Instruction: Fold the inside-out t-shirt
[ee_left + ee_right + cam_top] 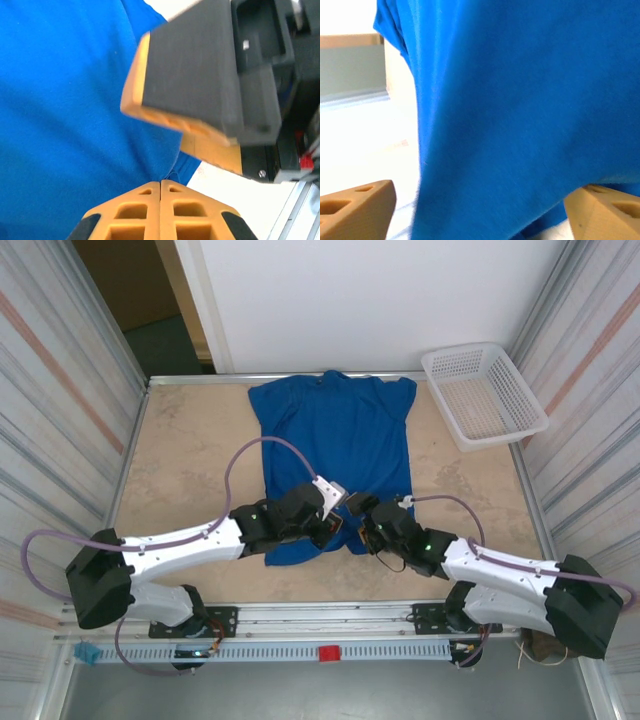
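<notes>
So the inside-out t-shirt [335, 430] is lying pretty much flat on the table [190, 460], plain blue side up, collar at the far edge and hem toward the near side where the arms are bolted. Both arms reach in to the middle of that near hem, almost nose to nose. The left gripper [160, 184] has its orange jaws pressed together, and from the wrist view the cloth wrinkles run right into the tips, so it looks like it's pinching the hem, though the view is too tight to be 100% sure. The right gripper [480, 192] sits just to its right with jaws wide apart, one orange finger on each side of a spread of blue fabric, not clamped on it. One of its dark fingers [200, 65] looms close in the left wrist view. A white lattice basket [470, 348] sits at the far right corner, well apart from the shirt.
</notes>
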